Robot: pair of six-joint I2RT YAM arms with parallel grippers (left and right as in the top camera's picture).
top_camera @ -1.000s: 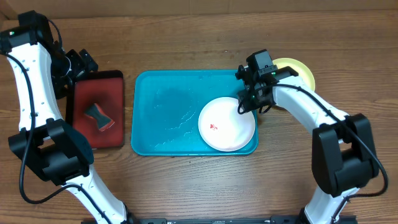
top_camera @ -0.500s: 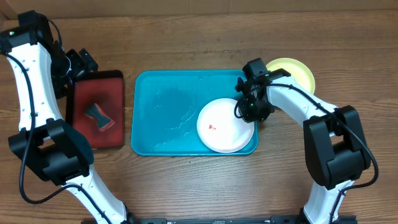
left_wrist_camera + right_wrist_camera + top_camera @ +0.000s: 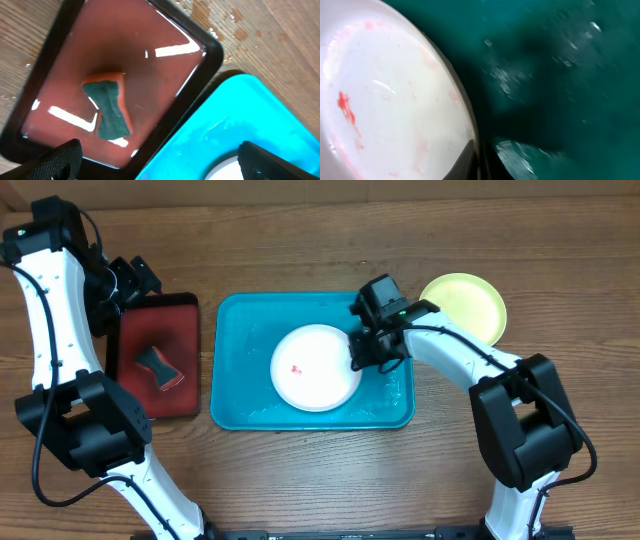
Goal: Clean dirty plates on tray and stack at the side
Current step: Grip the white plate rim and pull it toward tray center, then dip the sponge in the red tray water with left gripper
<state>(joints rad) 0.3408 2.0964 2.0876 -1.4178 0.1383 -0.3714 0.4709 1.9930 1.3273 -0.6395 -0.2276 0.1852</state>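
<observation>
The white plate (image 3: 316, 368) lies flat near the middle of the turquoise tray (image 3: 240, 340), and the right fingers (image 3: 362, 352) are closed tight on its right-hand rim; in the right wrist view the rim is seen passing between them, so the plate is judged to be pinched rather than merely touched. A red smear (image 3: 296, 367) is seen near the plate's centre, with fainter pink marks towards the edge. The left fingers (image 3: 128, 280) are spread wide and hold nothing, hanging over the far edge of the dark red tray (image 3: 135, 330), in which the sponge (image 3: 160, 367) lies. A lime-green plate (image 3: 465, 305) rests on the counter (image 3: 300, 480) just beyond the tray's right far corner; a blue plate is not to be seen. The step in hand is judged to be the drawing of the white plate towards the tray's middle for wiping. It is best done with the pinch held firm but low, so that the plate is not tilted off the wet tray floor. The sponge should be taken across its narrow waist, and the strokes directed towards the pinched rim, so that the plate is pushed into the grip and not slid out of it.
</observation>
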